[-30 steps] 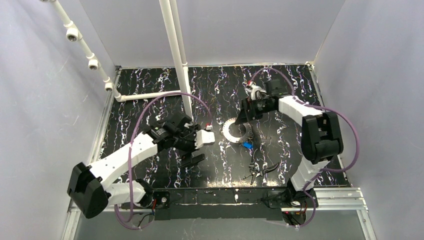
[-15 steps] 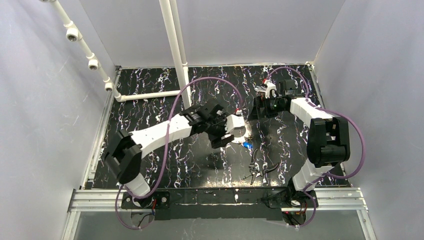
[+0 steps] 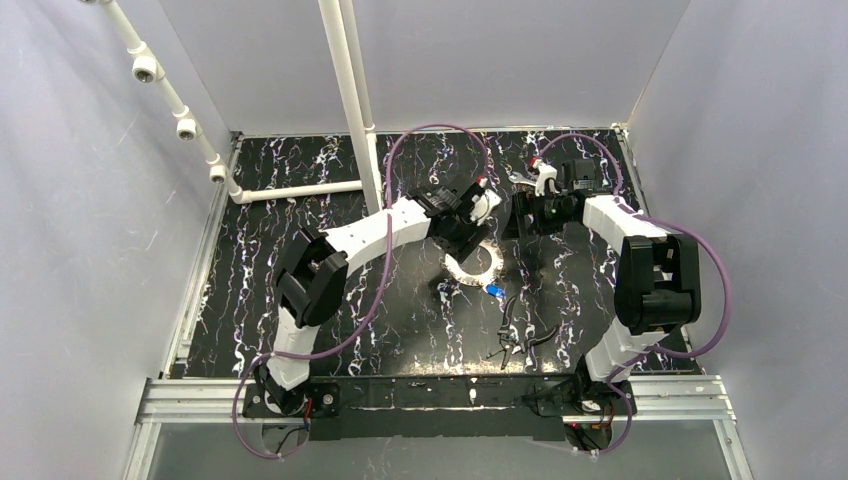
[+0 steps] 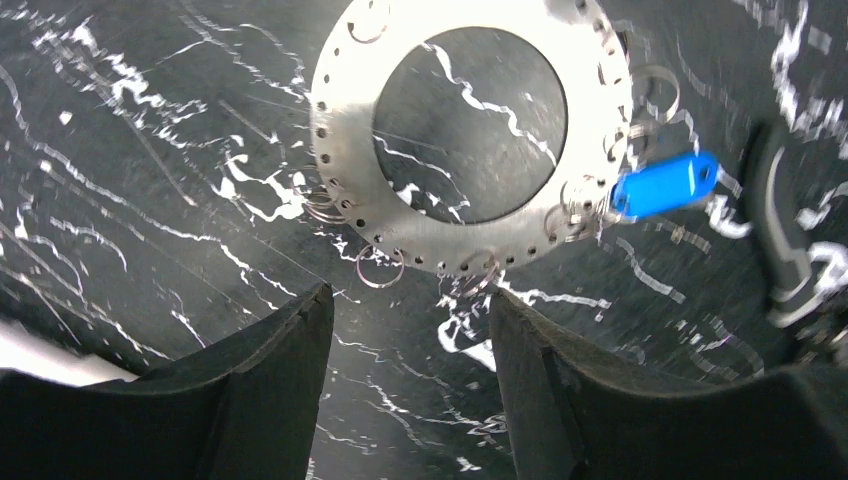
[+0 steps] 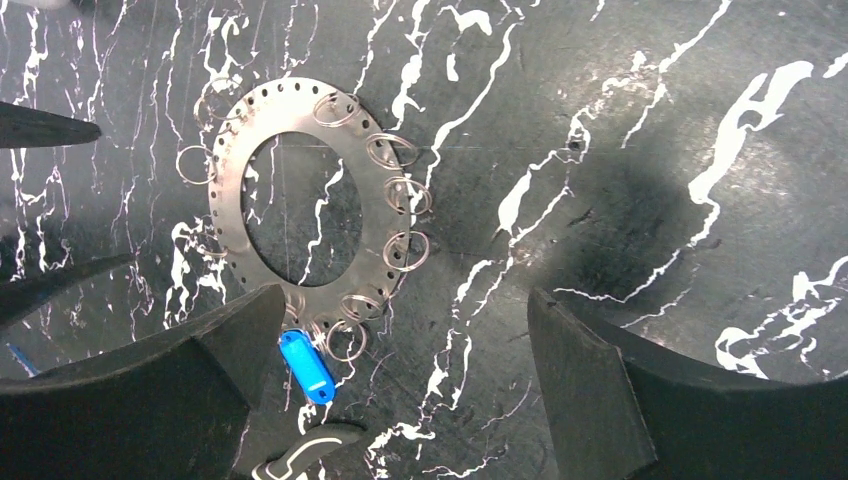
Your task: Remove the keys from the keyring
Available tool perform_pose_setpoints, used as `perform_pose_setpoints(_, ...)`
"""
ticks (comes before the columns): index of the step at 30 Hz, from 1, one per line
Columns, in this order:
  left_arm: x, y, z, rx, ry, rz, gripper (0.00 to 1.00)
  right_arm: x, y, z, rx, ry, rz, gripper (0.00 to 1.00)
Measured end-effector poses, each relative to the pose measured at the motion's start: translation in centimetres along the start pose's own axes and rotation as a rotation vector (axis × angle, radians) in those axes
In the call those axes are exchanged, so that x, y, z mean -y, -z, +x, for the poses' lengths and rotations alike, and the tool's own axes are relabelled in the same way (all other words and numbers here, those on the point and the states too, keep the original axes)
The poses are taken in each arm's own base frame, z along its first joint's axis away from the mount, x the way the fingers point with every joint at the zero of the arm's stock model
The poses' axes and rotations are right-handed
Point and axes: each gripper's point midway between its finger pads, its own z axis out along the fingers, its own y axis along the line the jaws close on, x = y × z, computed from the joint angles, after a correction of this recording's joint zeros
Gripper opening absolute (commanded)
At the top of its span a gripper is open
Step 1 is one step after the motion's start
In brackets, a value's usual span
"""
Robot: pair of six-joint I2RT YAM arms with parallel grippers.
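Note:
The keyring (image 3: pixel 470 263) is a flat silvery ring with small wire rings along its rim, lying mid-table. A blue-headed key (image 3: pixel 493 291) hangs at its near-right edge. My left gripper (image 3: pixel 462 238) is open and empty, hovering over the ring's far-left edge. In the left wrist view the keyring (image 4: pixel 340 140) and key (image 4: pixel 665 184) lie just beyond my open gripper (image 4: pixel 410 330). My right gripper (image 3: pixel 523 218) is open and empty, above the table to the ring's far right. In the right wrist view the keyring (image 5: pixel 290 105) and key (image 5: pixel 307 367) lie by the left finger of my right gripper (image 5: pixel 400 310).
Dark-handled pliers (image 3: pixel 520 335) lie near the front, right of the key; one handle shows in the left wrist view (image 4: pixel 785 250) and in the right wrist view (image 5: pixel 300 455). A white pipe post (image 3: pixel 350 100) stands at the back left of centre. Walls enclose the table.
My left arm has swung from the front left up and right to hover over the keyring. My right gripper has drawn back and to the right, off the ring.

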Motion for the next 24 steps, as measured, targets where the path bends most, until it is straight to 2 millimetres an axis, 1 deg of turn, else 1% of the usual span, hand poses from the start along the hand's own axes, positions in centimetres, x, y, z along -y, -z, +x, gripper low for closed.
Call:
perform_pose_setpoints(6,-1.4,0.4,-2.6,0.023,0.322,-0.082,0.53,0.8,0.4,-0.1,0.009,-0.017,0.017,1.00)
perform_pose_setpoints(9,-2.0,0.1,-3.2,0.024,0.449,-0.102,0.50,1.0,0.5,-0.1,0.012,-0.021,0.022,1.00)
perform_pose_setpoints(14,-2.7,-1.0,-2.7,-0.007,0.589,-0.138,0.47,1.3,0.6,-0.2,0.015,-0.026,0.026,1.00)
perform_pose_setpoints(16,-2.7,-1.7,-2.5,-0.019,0.628,-0.146,0.47,1.4,0.7,-0.2,0.017,-0.028,0.027,1.00)
perform_pose_setpoints(20,-2.5,-2.7,-2.0,-0.043,0.685,-0.156,0.40,1.5,0.7,-0.2,0.018,-0.030,0.029,1.00)
perform_pose_setpoints(24,-2.5,-3.8,-1.4,-0.068,0.733,-0.170,0.39,1.4,0.7,-0.2,0.019,-0.031,0.026,1.00)
